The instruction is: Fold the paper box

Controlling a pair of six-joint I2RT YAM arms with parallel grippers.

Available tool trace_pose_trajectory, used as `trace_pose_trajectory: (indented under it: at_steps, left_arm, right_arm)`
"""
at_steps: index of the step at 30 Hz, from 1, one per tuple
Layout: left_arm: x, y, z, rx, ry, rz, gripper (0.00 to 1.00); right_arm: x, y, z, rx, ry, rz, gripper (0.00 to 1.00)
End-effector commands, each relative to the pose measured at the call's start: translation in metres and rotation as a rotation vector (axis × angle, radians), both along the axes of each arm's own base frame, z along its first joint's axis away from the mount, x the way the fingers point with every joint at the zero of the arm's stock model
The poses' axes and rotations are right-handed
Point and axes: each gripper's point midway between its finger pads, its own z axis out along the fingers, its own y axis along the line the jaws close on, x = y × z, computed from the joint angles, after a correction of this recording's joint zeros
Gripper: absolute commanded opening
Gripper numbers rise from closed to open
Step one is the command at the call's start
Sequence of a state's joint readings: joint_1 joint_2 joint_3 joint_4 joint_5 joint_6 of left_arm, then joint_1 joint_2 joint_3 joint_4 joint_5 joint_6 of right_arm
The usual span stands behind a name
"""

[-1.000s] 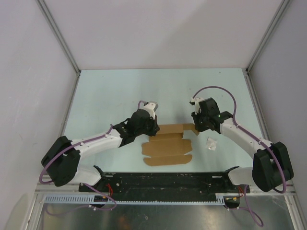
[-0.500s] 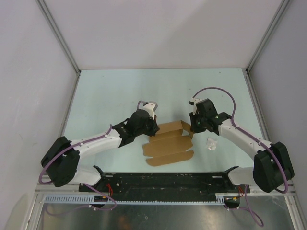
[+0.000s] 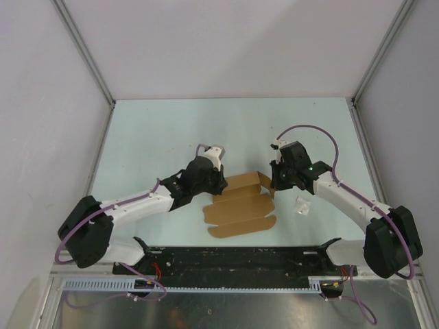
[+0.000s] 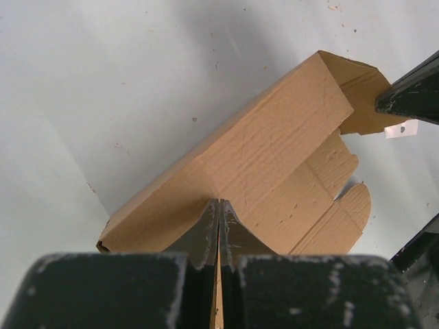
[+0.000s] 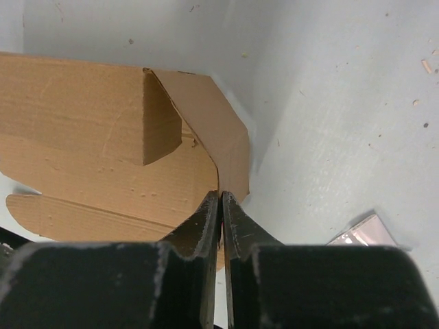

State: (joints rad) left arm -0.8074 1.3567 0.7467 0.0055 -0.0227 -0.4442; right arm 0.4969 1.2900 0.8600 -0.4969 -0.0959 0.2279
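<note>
The paper box is a brown die-cut cardboard sheet lying on the table between the arms, its back panel raised. My left gripper is shut on the left end of that raised panel; in the left wrist view the jaws pinch the cardboard's edge. My right gripper is shut on the right end flap; in the right wrist view the jaws pinch the flap, which stands up from the sheet. The front panels with rounded tabs lie flat.
A small piece of clear plastic lies on the table just right of the box and shows in the right wrist view. A black rail runs along the near edge. White walls enclose the table.
My right gripper has moved a little to the left and shut on the end flap. My left gripper has held still.
</note>
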Motion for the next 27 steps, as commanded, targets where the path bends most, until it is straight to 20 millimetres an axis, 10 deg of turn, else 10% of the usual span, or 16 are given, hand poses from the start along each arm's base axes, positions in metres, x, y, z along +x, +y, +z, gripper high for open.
trace_pose_trajectory:
  at_steps: [1, 27]
  left_arm:
    - [-0.008, 0.004, 0.003, -0.014, 0.01, -0.004, 0.0]
    - [-0.023, 0.017, 0.007, -0.058, 0.013, 0.014, 0.0]
  right_arm:
    - [0.017, 0.008, 0.024, 0.016, -0.099, 0.022, 0.08]
    - [0.068, 0.048, 0.016, -0.037, -0.282, 0.315, 0.09]
